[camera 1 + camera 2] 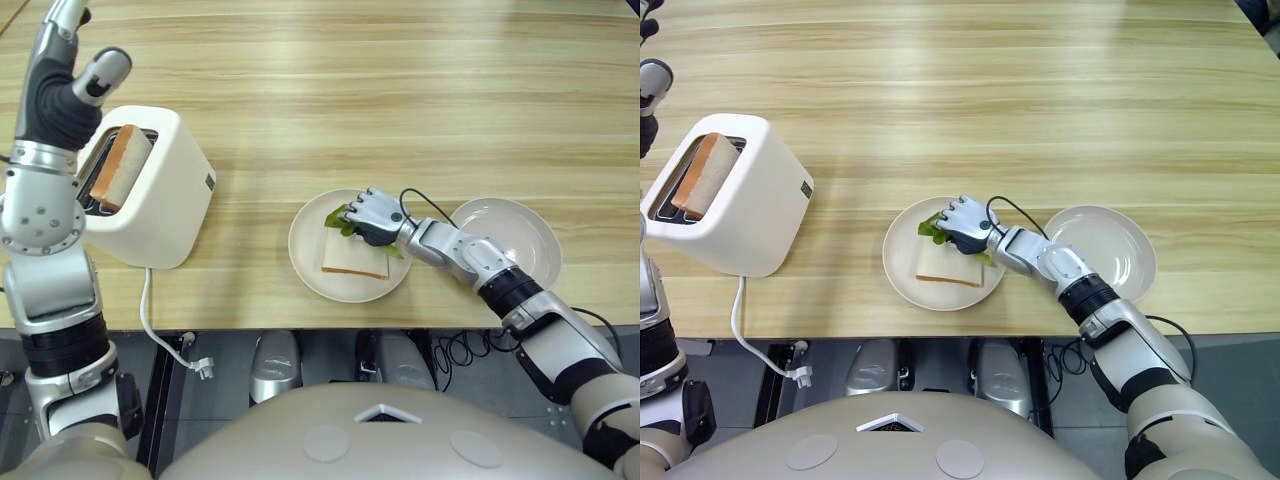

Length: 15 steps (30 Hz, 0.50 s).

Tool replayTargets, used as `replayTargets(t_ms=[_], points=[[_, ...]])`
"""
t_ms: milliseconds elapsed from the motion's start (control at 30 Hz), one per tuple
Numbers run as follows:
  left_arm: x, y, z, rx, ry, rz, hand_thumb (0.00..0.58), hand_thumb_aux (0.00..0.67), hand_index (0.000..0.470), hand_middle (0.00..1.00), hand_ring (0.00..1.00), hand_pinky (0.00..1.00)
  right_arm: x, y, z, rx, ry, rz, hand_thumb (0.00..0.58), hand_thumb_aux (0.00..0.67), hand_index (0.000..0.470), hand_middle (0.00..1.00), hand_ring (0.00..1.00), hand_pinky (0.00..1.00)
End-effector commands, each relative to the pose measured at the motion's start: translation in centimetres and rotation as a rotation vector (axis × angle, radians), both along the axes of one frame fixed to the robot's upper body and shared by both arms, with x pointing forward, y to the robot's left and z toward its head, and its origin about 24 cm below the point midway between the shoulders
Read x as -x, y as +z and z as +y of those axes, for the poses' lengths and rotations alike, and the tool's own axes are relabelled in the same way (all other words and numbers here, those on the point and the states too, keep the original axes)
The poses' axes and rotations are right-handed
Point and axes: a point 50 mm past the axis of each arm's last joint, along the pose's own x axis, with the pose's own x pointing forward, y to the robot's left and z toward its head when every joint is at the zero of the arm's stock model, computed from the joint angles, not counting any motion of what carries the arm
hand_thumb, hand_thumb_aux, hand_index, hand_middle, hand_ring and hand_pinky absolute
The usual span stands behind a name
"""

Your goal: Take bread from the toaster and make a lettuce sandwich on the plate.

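Round cream plate (305, 262): one square white bread slice (355, 258) is held, topped with crinkled green lettuce (338, 219), which is pinched under the curled right hand (375, 213). A shallow white bowl (520, 235) is set beside that hand's wrist. A glossy white toaster (170, 190) is placed near the left hand (70, 95), with one crusted slice (120, 165) slotted in it; that hand is open. Wood-grain counter (400, 100).

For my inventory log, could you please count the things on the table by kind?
Bread slices: 2
Dishes: 2
Toaster: 1
Lettuce: 1
Total: 6
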Motion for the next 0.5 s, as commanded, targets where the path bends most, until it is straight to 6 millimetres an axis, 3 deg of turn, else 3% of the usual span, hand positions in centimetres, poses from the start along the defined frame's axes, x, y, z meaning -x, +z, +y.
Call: replayTargets(t_ms=[33,100,133,167,200,233,267,300,500], points=[[0.4,0.6,0.1,-0.019,0.002,0.004,0.0,0.0,0.0,0.0,0.0,0.0,0.5,-1.1,-0.7,0.05,-0.003,0.067,0.58,0.67,0.46,0.87,0.87,0.87],[0.3,0.5,0.4,-0.015,0.017,0.01,0.0,0.0,0.0,0.0,0.0,0.0,0.6,-1.1,-0.6,0.043,-0.004,0.073,0.58,0.67,0.46,0.67,0.67,0.67],[0.3,0.4,0.6,-0.014,0.027,0.014,0.0,0.0,0.0,0.0,0.0,0.0,0.6,-1.2,-0.6,0.038,-0.003,0.078,0.58,0.67,0.46,0.67,0.67,0.67],[0.3,0.4,0.8,-0.017,0.036,0.018,0.0,0.0,0.0,0.0,0.0,0.0,0.8,-1.2,-0.5,0.035,0.004,0.079,0.512,0.441,0.303,0.19,0.19,0.19],[0.3,0.4,1.0,-0.021,0.045,0.02,0.0,0.0,0.0,0.0,0.0,0.0,0.9,-1.2,-0.4,0.029,0.008,0.08,0.512,0.441,0.303,0.19,0.19,0.19],[0.3,0.3,1.1,-0.035,0.056,0.021,0.0,0.0,0.0,0.0,0.0,0.0,1.0,-1.2,-0.4,0.023,0.009,0.082,0.371,0.268,0.184,0.0,0.0,0.0],[0.2,0.1,1.3,-0.092,0.088,0.028,0.0,0.0,0.0,0.0,0.0,0.0,1.0,-1.2,-0.4,0.022,0.009,0.083,0.371,0.268,0.184,0.0,0.0,0.0],[0.0,-0.3,1.5,-0.164,0.123,0.039,0.0,0.0,0.0,0.0,0.0,0.0,1.1,-1.2,-0.4,0.022,0.005,0.082,0.0,0.0,0.0,0.0,0.0,0.0],[-0.8,-2.9,3.0,-0.554,0.263,0.149,0.0,0.0,0.0,0.0,0.0,0.0,1.3,-0.2,-0.8,-0.013,-0.024,0.058,0.0,0.0,0.0,0.0,0.0,0.0]])
